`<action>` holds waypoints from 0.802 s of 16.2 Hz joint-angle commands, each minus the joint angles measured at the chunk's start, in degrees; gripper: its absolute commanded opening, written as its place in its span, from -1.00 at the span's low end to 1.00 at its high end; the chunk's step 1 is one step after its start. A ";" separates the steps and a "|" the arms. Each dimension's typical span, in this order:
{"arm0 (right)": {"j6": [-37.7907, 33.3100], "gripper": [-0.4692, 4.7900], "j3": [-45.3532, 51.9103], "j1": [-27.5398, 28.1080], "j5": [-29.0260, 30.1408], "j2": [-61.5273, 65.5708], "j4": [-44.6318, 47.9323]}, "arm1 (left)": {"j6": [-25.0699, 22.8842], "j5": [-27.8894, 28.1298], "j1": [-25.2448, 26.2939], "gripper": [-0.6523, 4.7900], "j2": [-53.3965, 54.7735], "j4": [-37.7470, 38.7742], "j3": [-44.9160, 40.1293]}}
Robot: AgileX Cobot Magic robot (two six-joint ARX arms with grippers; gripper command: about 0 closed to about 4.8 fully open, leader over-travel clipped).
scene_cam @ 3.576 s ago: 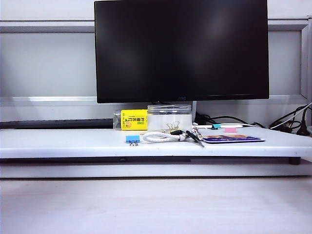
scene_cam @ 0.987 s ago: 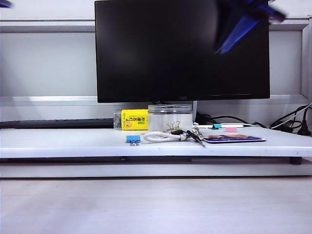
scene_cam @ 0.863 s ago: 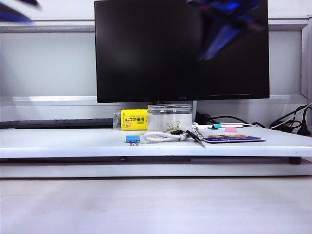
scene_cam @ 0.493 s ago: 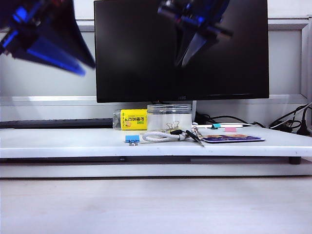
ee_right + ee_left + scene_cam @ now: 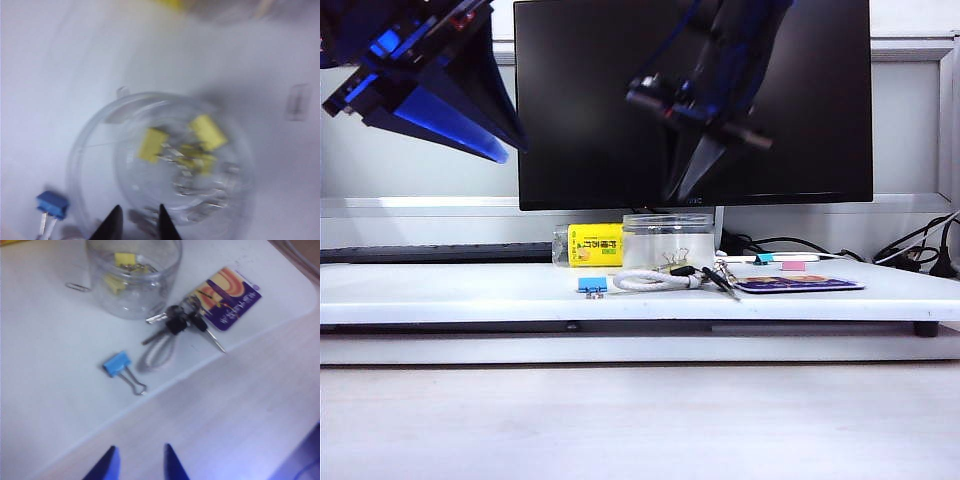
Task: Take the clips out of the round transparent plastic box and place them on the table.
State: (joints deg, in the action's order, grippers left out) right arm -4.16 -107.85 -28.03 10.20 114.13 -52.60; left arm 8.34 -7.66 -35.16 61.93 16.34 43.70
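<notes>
Exterior view: round transparent plastic box stands on the white table under the monitor. Left gripper hovers high left, fingers spread.

Right wrist view: right gripper, fingers apart and empty, hangs above the box's yellow clips.

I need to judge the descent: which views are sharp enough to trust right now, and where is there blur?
Exterior view: table items crisp, but the right gripper above the round transparent plastic box is motion-smeared; the left gripper is fairly sharp. Right wrist view: everything soft, the clips only yellow smudges. Left wrist view: mildly blurred, the blue binder clip and keys still readable.
</notes>
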 commanded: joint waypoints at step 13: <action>0.09 -0.25 -0.39 -0.94 -5.62 4.48 1.70 | -0.37 -0.26 -0.04 -0.30 -0.20 -0.04 0.31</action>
State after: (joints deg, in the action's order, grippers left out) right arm -4.14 -107.92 -28.75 4.67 118.50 -51.05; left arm 8.34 -7.49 -35.16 61.91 16.60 43.70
